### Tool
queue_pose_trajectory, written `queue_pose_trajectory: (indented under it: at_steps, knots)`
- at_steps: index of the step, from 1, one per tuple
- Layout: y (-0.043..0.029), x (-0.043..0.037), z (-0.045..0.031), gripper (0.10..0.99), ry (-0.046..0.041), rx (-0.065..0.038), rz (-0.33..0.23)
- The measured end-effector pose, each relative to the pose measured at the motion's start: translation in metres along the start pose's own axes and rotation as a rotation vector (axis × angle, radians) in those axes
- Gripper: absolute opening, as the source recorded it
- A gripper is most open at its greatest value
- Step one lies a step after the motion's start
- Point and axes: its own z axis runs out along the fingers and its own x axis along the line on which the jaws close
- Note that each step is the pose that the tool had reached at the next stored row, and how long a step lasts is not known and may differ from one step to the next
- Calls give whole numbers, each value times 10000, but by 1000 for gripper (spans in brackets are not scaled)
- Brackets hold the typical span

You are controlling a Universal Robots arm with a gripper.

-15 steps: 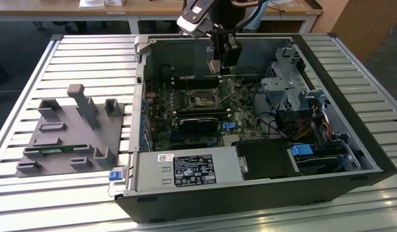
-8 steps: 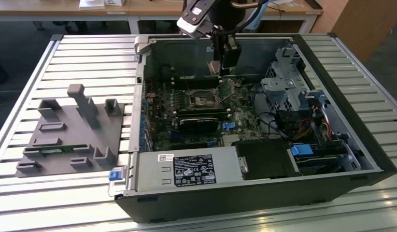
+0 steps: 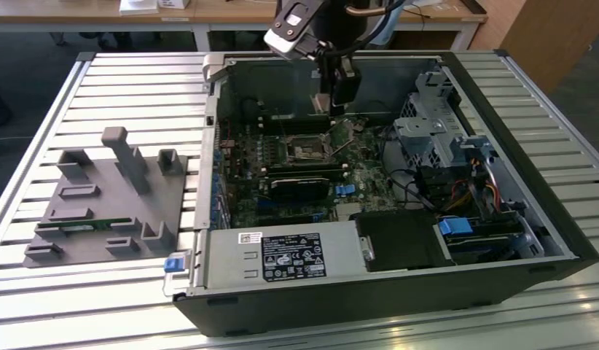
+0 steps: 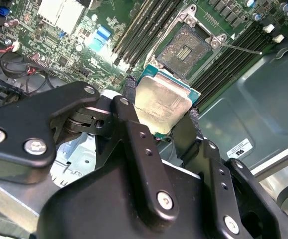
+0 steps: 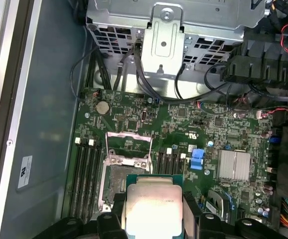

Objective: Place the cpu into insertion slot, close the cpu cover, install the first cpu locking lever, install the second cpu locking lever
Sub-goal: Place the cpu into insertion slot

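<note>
The flat, silver-grey square cpu (image 5: 152,206) is clamped in my black claw (image 4: 161,102), just off the square black insertion slot (image 4: 186,47). Around it lies an open dark computer case (image 3: 377,306) on a slatted metal table (image 3: 115,80), with wooden desks (image 3: 232,13) behind.

First wrist view — the cpu (image 5: 153,209) runs off the picture's edge and covers part of the insertion slot (image 5: 115,181). Exterior view — the arm (image 3: 302,29) is cut off at the top, and what it carries is too small to make out.
</note>
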Motion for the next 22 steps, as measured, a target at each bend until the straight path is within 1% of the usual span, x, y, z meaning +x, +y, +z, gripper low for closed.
queue_pose_trajectory:
  at_steps: [9, 22]
  knots:
    - [-19, 1, 45, 537, 1, 0, 0]
    - [-70, 5, 118, 537, 0, 0, 0]
